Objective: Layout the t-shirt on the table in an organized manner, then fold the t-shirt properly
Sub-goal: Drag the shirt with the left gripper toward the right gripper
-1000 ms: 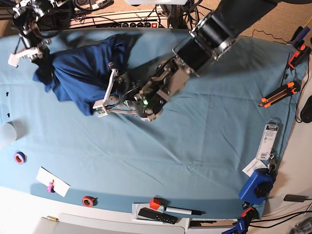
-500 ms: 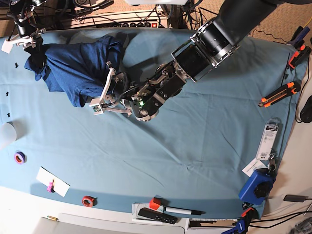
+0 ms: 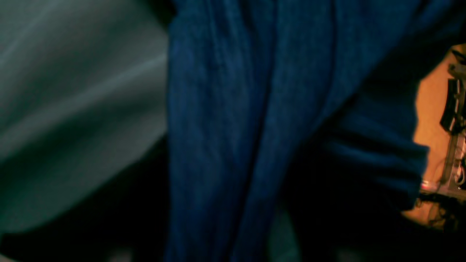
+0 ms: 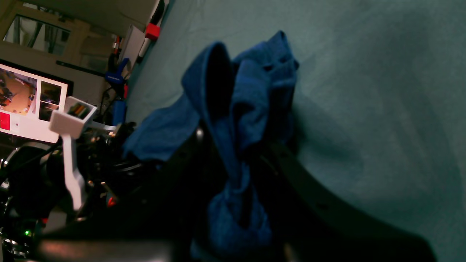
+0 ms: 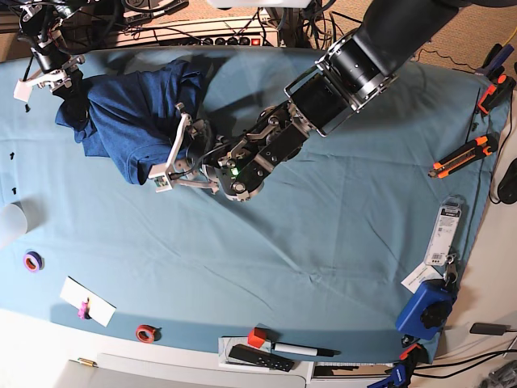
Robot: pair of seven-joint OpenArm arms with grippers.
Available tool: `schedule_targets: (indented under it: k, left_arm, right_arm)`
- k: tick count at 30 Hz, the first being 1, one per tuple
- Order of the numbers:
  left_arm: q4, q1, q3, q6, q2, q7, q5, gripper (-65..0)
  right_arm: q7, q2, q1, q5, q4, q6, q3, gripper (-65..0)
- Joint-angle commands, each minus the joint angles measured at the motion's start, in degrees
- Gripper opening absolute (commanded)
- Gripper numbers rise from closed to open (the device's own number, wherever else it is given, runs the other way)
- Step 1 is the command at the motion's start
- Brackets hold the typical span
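Note:
The dark navy t-shirt [image 5: 129, 113] lies bunched at the far left of the teal table [image 5: 323, 242]. My right gripper [image 5: 50, 71] is at the shirt's upper left corner. In the right wrist view the dark jaws are shut on a twisted bunch of the shirt [image 4: 236, 203], and the rest drapes away over the table [image 4: 382, 91]. My left gripper [image 5: 171, 155] is at the shirt's lower right edge, with its white fingers [image 5: 179, 137] against the cloth. In the left wrist view the shirt [image 3: 255, 127] hangs taut right in front of the camera and hides the fingers.
Two orange utility knives [image 5: 460, 155] and a packaged item [image 5: 444, 234] lie at the right. A blue clamp [image 5: 424, 309] sits at the front right. Tape rolls [image 5: 32, 261] [image 5: 146, 332], a white card [image 5: 87, 301], a red cube [image 5: 257, 337] and a marker [image 5: 299, 349] line the front edge.
Both grippers kept hold of the shirt and barely moved. In the last half second the right gripper moved slightly down and right. The shirt stays bunched.

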Motion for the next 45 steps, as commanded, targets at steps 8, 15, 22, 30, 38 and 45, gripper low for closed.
schedule_targets:
  k: [8,15,22,30,38,45]
  left_arm:
    - [0.79,-6.45,-0.22,1.86,1.43,1.77,-1.66,-34.5]
    - [0.79,-9.31,-0.22,2.51,1.43,4.24,-2.03,-34.5]
    - [0.79,-9.27,-0.22,2.08,1.43,10.05,-5.92,-21.7]
    - [0.79,-10.08,-0.22,1.60,1.43,15.13,-5.84,-21.6]
    - [0.79,-14.36,-0.22,1.73,1.43,17.27,-5.86,-21.6]
    - [0.79,-15.32,-0.22,2.29,1.43,18.99,-5.81,-21.6]
  right_arm:
    - [0.97,1.33,0.02,3.43,1.09,0.52,0.24,-43.1]
    - [0.97,5.55,0.68,3.48,1.09,0.52,0.28,-43.1]
    - [0.97,7.85,3.10,3.52,1.09,0.52,0.28,-43.1]
    - [0.97,7.85,8.98,3.54,1.09,0.52,0.17,-43.1]
    - [0.97,7.85,13.05,3.78,1.09,0.52,-0.39,-43.1]
    - [0.97,11.82,13.38,2.21,1.09,0.52,-13.90,-43.1]
